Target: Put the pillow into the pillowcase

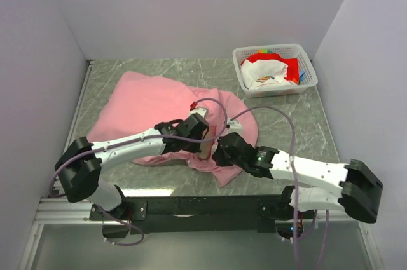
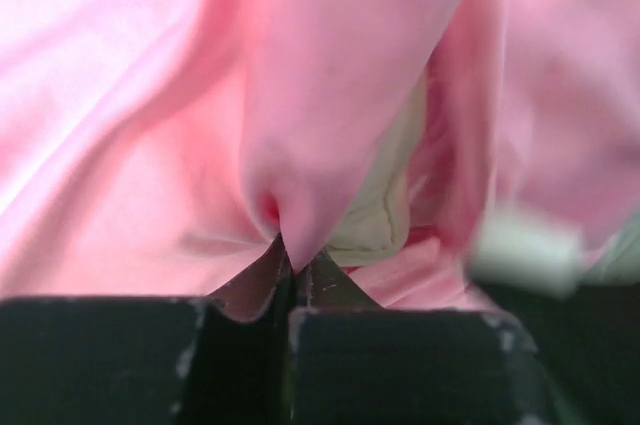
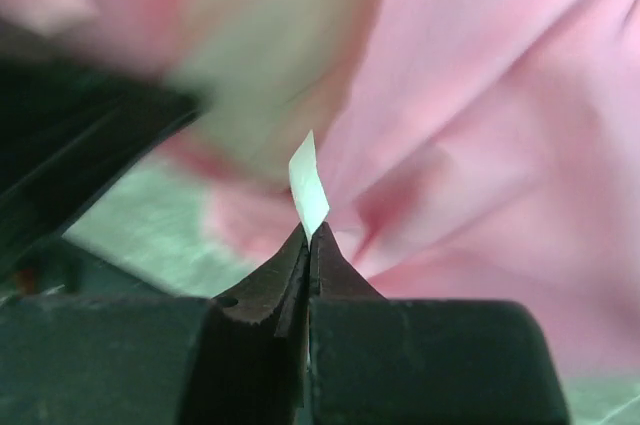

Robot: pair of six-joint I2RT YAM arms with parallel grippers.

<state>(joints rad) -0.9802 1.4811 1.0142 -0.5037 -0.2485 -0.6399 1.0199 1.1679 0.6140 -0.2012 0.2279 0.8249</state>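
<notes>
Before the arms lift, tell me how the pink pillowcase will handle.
Probably floppy: the pillowcase lies wrinkled and puckers where the left end effector pinches it. Likely light, since it drapes thinly. Lifted there, it would probably sag.

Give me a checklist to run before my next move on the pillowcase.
1. Left gripper gripping the pillowcase: ok, jaws shut on a pink fold.
2. Right gripper gripping the pillowcase: not ok, jaws shut on only a small white tag, with no pink cloth seen between them.
3. Pillow fully inside: cannot tell; a cream corner shows between pink folds.
4. Grippers clear of each other: cannot tell; they sit very close at the pillowcase's near edge.
5. Basket clear of the pillowcase: ok, it stands apart at the far right.
</notes>
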